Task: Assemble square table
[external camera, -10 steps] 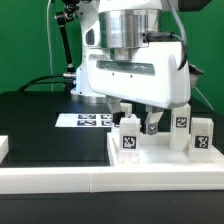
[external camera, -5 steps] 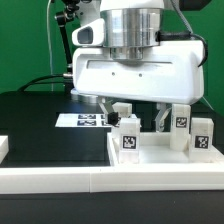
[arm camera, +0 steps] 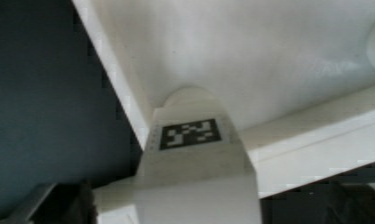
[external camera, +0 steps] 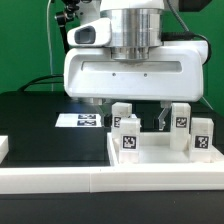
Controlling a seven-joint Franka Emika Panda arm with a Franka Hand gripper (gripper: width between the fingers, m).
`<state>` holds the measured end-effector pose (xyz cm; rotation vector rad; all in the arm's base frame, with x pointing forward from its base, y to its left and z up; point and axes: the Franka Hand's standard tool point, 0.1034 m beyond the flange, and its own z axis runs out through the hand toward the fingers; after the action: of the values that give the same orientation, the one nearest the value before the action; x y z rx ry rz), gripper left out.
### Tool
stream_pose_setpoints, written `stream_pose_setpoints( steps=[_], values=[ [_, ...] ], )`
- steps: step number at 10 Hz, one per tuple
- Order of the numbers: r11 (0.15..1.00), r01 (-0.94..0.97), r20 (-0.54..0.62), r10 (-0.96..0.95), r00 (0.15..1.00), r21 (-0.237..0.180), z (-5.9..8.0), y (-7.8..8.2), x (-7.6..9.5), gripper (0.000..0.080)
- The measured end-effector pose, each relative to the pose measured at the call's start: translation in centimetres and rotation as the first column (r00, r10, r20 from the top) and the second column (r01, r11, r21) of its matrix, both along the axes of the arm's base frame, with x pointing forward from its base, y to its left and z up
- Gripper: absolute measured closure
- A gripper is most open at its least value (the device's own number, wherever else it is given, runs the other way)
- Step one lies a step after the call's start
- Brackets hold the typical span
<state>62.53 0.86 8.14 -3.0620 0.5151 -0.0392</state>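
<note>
The white square table top (external camera: 160, 158) lies on the exterior view's right, rim up. Several white tagged leg posts stand on it: one (external camera: 121, 113) between my fingers, one (external camera: 129, 139) behind it, and two (external camera: 180, 124) (external camera: 201, 136) further right. My gripper (external camera: 128, 110) hangs low over the top's left part, open, with its dark fingers either side of the first post. In the wrist view that post (arm camera: 193, 150) stands upright between the jaws of my gripper (arm camera: 202, 206), its tag facing the camera, with the table top (arm camera: 255, 50) behind it.
The marker board (external camera: 80, 120) lies flat on the black table (external camera: 35, 125) left of the top. A long white border rail (external camera: 90, 181) runs along the front edge. A green backdrop and cables are behind the arm.
My gripper has turned more squarely toward the exterior camera and looks larger in view. The leg posts and table top have not moved.
</note>
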Motion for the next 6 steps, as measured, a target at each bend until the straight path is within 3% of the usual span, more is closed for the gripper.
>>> stream_pose_setpoints(
  steps=[1, 3, 6],
  values=[
    [1.000, 0.005, 0.000, -0.005, 1.000, 0.000, 0.00, 0.00, 0.00, 0.0177],
    [1.000, 0.005, 0.000, -0.005, 1.000, -0.002, 0.01, -0.21, -0.01, 0.0509],
    [1.000, 0.018, -0.002, -0.018, 1.000, -0.002, -0.01, -0.34, -0.06, 0.0509]
  ],
)
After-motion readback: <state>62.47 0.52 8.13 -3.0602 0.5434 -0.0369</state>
